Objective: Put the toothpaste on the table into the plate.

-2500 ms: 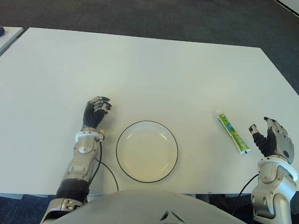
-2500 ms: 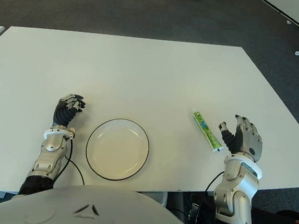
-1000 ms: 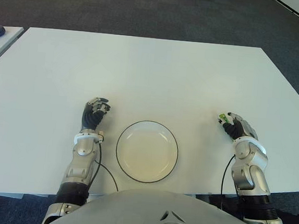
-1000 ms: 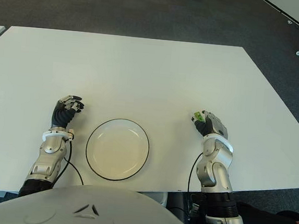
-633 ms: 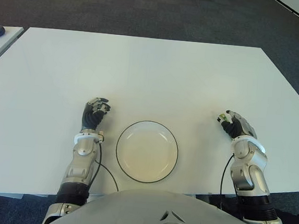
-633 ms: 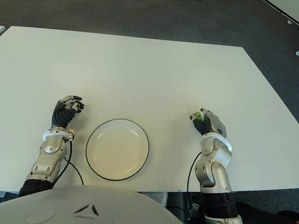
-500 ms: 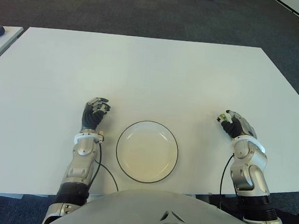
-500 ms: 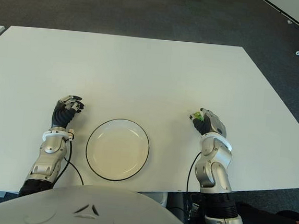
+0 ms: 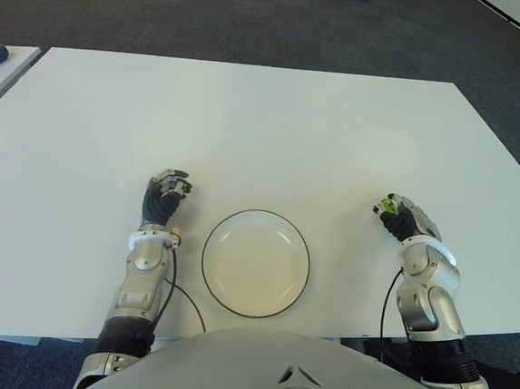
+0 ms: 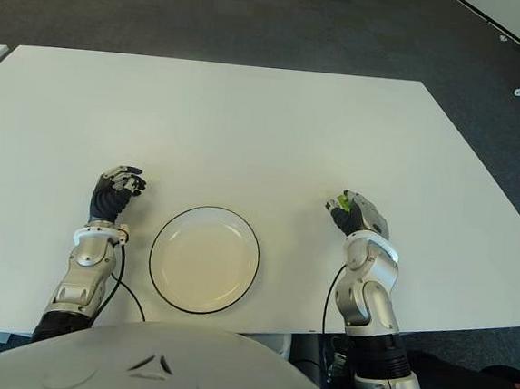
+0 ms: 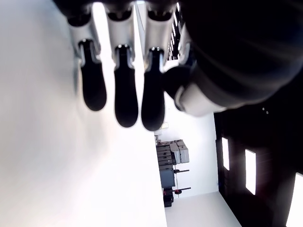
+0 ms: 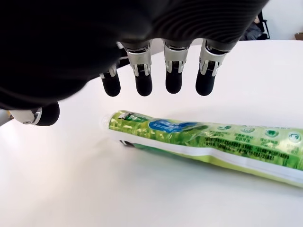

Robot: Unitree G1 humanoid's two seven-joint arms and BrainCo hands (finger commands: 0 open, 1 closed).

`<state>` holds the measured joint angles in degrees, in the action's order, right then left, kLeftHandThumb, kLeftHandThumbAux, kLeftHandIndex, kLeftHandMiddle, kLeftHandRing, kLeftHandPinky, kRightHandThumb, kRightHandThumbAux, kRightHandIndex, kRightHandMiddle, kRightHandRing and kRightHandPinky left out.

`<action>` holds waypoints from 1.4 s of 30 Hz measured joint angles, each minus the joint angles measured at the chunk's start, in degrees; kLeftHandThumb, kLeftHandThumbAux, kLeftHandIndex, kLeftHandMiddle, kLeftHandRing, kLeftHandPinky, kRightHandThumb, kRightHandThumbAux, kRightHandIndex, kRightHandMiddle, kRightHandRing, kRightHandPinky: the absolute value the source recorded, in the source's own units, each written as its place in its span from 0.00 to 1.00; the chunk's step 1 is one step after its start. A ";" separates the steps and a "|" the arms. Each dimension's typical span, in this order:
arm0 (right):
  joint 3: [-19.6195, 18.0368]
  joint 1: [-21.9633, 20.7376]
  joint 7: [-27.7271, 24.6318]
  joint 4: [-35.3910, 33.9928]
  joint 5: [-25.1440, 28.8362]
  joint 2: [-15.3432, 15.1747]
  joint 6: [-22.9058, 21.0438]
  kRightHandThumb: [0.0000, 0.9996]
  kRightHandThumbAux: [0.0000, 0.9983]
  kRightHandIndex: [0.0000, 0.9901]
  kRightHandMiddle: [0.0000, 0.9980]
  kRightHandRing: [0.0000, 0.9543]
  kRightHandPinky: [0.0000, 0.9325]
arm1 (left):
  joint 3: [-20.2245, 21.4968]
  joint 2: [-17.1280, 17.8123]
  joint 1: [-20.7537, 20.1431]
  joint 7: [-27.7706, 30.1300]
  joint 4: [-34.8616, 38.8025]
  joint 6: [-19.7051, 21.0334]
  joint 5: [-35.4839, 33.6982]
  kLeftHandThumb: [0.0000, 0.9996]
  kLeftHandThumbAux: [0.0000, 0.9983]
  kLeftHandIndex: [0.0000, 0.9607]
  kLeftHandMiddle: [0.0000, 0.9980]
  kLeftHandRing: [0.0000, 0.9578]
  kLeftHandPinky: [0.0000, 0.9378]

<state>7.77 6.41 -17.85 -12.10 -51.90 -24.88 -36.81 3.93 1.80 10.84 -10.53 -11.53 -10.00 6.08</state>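
Since the frame from 2.5 seconds back, your right hand point(image 9: 402, 221) has swung in from the table's right edge and now sits over the toothpaste tube point(image 12: 203, 142), at the right of centre in the eye views, so that only a sliver of green shows past the knuckles. Over the last half second it has edged slightly toward the plate point(image 9: 256, 262).

You can read the tube best in the right wrist view: a green and white tube with blue and leafy print, lying flat on the white table point(image 9: 247, 130), its capped end nearest the thumb. Your fingers point(image 12: 143, 80) hang just above it, slightly apart, with pale table visible between the fingertips and the tube; the thumb is off to one side. Nothing is gripped; the tube lies on the table, to the right of the plate and apart from it.

Your left hand point(image 9: 164, 197) shows just left of the plate, lower left of centre, its fingers point(image 11: 117, 90) curled side by side above the table and holding nothing.
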 measured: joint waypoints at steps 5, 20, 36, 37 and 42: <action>0.24 -0.05 0.01 0.45 0.01 0.00 -0.52 0.52 0.15 0.00 0.00 0.00 0.00 | 0.06 0.00 0.11 0.00 0.16 0.13 -0.30 0.70 0.72 0.45 0.54 0.55 0.52; 0.22 -0.05 0.82 1.39 0.03 -0.01 -1.21 0.51 0.14 0.00 0.00 0.00 0.00 | 0.14 0.15 0.55 0.01 0.60 0.33 -0.56 0.70 0.72 0.45 0.54 0.55 0.55; -0.38 -0.47 6.90 5.49 -0.04 0.65 -4.53 0.50 0.12 0.00 0.00 0.00 0.00 | 0.29 0.29 1.26 0.01 0.60 -0.82 -1.02 0.70 0.72 0.45 0.53 0.55 0.55; -0.39 -0.51 7.35 5.58 -0.05 0.79 -4.76 0.50 0.12 0.00 0.00 0.00 0.00 | 0.30 0.31 1.27 0.01 0.60 -0.83 -1.04 0.70 0.72 0.45 0.53 0.55 0.56; -0.96 -0.64 11.22 6.04 -0.05 2.09 -5.78 0.51 0.12 0.00 0.00 0.00 0.00 | 0.34 0.52 1.31 0.01 0.42 -1.21 -1.09 0.70 0.72 0.45 0.53 0.56 0.55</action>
<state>6.82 5.77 -6.63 -6.06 -51.95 -22.79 -42.59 4.26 2.32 12.16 -10.51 -11.11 -11.21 5.00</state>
